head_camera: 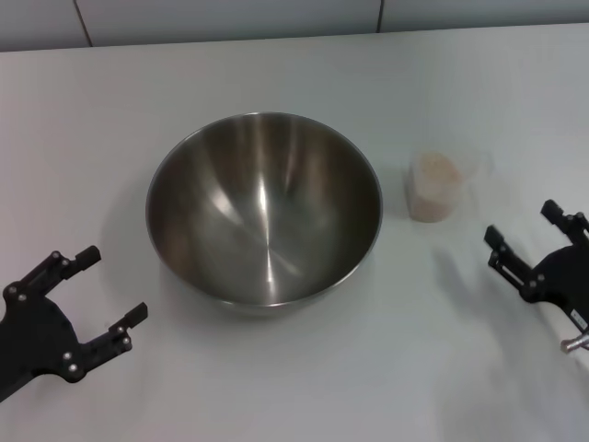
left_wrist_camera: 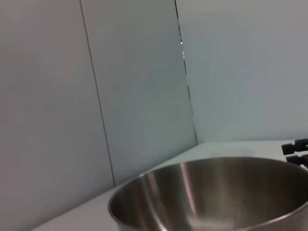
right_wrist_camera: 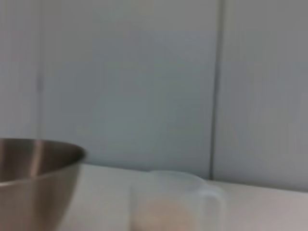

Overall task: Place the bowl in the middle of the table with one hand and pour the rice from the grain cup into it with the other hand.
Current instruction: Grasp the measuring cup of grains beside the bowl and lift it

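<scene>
Rice fills the one grain cup, which stands upright toward the right edge of the white table, just beside the bowl. The cup lies ahead of the right gripper and a bit toward the middle, so that arm is nearer, I think. Its fingers are spread open and hold nothing. The one steel bowl sits empty in the middle. The left gripper is open too, near the front left corner.
</scene>
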Robot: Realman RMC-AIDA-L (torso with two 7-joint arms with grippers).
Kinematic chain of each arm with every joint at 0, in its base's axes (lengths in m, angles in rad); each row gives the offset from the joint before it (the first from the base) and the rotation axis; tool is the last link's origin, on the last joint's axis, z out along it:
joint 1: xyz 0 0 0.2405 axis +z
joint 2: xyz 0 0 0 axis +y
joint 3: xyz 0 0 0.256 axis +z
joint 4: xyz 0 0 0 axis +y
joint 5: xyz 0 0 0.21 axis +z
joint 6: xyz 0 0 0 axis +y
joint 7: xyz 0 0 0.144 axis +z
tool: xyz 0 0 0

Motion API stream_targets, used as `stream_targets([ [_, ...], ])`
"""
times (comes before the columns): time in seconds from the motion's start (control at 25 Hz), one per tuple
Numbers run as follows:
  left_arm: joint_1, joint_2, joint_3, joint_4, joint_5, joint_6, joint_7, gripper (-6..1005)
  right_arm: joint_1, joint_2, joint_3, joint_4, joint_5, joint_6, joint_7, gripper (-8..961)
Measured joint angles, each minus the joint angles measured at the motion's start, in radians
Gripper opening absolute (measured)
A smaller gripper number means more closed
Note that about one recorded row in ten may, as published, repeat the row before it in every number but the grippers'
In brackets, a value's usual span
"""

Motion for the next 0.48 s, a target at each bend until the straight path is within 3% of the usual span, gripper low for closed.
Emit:
stream_targets([
  [0.48, -0.008, -0.005, 0.003, -0.003, 0.012, -0.022, -0.009, 827, 0.055, 0.003, 0.111, 0.031, 0.000, 0.117, -0.009, 829],
])
